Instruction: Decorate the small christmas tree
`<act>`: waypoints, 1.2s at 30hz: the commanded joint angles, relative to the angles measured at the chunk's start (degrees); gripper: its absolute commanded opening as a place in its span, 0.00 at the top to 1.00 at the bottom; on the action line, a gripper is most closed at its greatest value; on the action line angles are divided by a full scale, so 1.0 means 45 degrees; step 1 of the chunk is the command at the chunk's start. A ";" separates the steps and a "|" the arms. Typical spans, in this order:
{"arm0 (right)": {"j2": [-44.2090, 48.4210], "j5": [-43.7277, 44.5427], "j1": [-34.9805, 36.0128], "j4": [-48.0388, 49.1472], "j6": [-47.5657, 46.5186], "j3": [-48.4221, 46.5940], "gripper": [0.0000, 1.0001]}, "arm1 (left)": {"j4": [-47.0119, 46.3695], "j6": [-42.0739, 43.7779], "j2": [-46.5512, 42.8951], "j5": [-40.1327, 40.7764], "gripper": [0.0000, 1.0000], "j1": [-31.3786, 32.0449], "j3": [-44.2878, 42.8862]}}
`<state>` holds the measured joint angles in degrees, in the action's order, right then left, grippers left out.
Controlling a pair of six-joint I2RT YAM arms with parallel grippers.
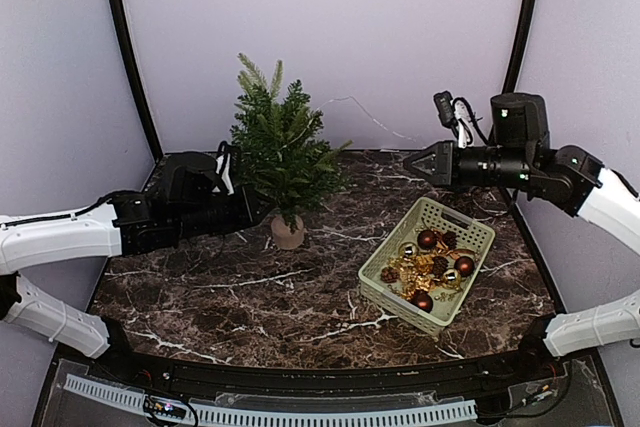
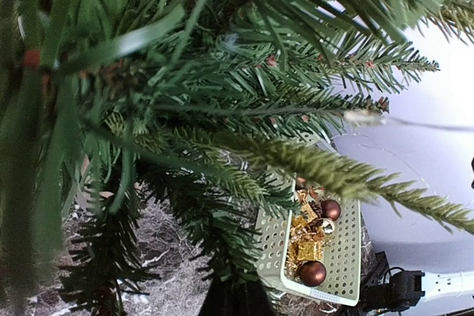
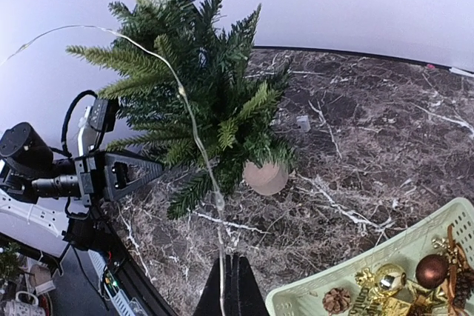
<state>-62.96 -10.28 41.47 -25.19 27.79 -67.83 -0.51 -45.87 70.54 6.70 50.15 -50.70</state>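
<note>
Left of centre in the top view, the left gripper [image 1: 263, 207] is closed among the lower branches of the small green artificial fir tree [image 1: 280, 152]. At upper right, the thin silver light wire [image 3: 181, 91] is clamped in the right gripper [image 1: 408, 162].

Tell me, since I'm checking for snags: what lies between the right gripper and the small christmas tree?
A thin wire runs from the right gripper into the small christmas tree, above bare table; the right wrist view shows it.

Quick count: one small christmas tree [image 1: 280, 152], one basket [image 1: 395, 309], one light wire [image 3: 182, 91]. Inside the basket I get three dark red baubles [image 1: 427, 238], two gold baubles [image 1: 408, 250] and at least one pine cone [image 1: 389, 274]. The gold tangle in there is uncountable.
</note>
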 commanded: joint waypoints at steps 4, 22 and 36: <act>0.1211 0.0154 0.1156 0.0715 0.0989 0.2067 1.00 | -0.0093 0.0102 -0.0642 0.0253 1.00 0.0042 0.0181; 0.2250 0.1055 0.1975 0.0739 0.1531 0.5752 1.00 | 0.0041 0.0304 -0.0930 0.0605 1.00 0.0046 0.0233; 0.0747 0.3324 0.1780 0.0861 0.2124 0.6617 1.00 | 0.0837 0.1226 -0.1315 0.0477 1.00 -0.0405 0.0254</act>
<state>-57.17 0.97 49.89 -23.51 35.77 -38.63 3.11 -42.83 67.35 9.04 49.58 -50.06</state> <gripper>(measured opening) 0.010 0.036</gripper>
